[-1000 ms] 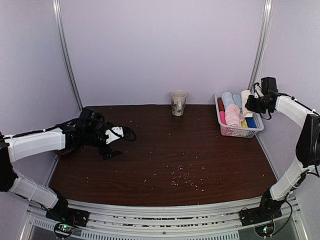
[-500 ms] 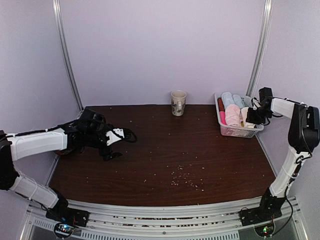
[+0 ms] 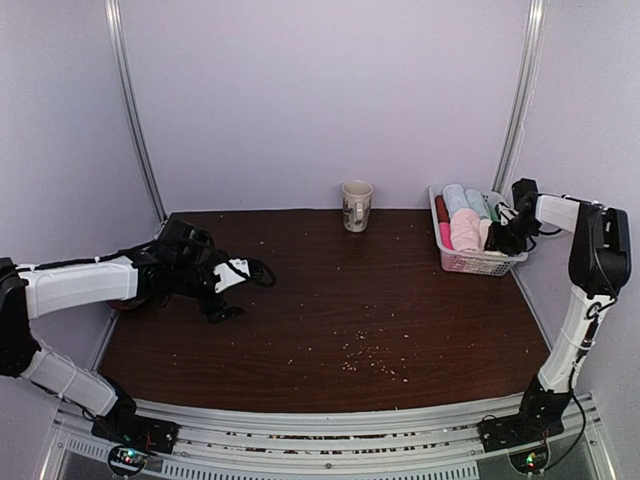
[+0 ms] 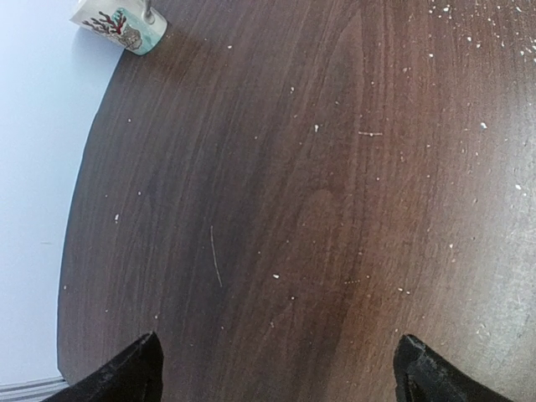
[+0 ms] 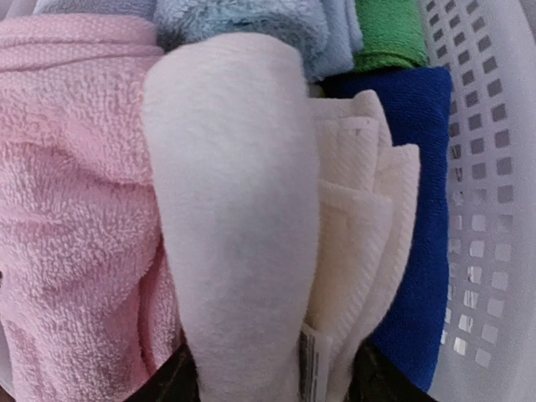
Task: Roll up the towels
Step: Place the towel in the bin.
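The right gripper (image 3: 503, 235) straddles the cream towel (image 5: 234, 209) in the basket (image 5: 481, 167), likely stowing it; whether it is clenched, I cannot tell. The left gripper (image 4: 272, 373) hangs released above the table (image 4: 293, 167), seemingly idle.

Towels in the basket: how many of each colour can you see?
Pale pink towel: 1
Cream-white towel: 1
Light blue towels: 2
Bright pink towel: 1
Green towel: 1
Dark blue towel: 1
Dark red towel: 1
Total in view: 8
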{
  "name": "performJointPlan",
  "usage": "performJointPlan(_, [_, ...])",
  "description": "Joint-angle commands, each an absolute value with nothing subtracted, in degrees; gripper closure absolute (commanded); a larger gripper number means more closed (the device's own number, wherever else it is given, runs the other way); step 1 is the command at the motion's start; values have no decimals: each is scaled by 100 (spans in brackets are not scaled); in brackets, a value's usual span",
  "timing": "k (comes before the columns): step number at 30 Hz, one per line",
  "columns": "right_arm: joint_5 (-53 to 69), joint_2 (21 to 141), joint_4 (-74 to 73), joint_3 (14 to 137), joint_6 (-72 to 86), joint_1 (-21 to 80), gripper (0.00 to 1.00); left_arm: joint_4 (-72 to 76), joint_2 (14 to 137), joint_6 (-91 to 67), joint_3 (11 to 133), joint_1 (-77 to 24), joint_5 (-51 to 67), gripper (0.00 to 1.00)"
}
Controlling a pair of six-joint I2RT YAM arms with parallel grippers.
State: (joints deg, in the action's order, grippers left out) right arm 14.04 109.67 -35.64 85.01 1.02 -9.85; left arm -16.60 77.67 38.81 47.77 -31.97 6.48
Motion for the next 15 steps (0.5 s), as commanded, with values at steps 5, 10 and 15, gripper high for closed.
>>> performJointPlan(5, [757,10059,-4647,8836,-9,-880,0,-1809,7873,3840,5116,-3124,723,2])
performJointPlan(10, [593,9149,-4543,8824,137,-775,0,-2301,7894,3769,5548,-2815,957,2])
performJointPlan(15, [786,7554,-3711,7909,694,-336,0,-2446,7493,3290,5783,-2116,1455,2])
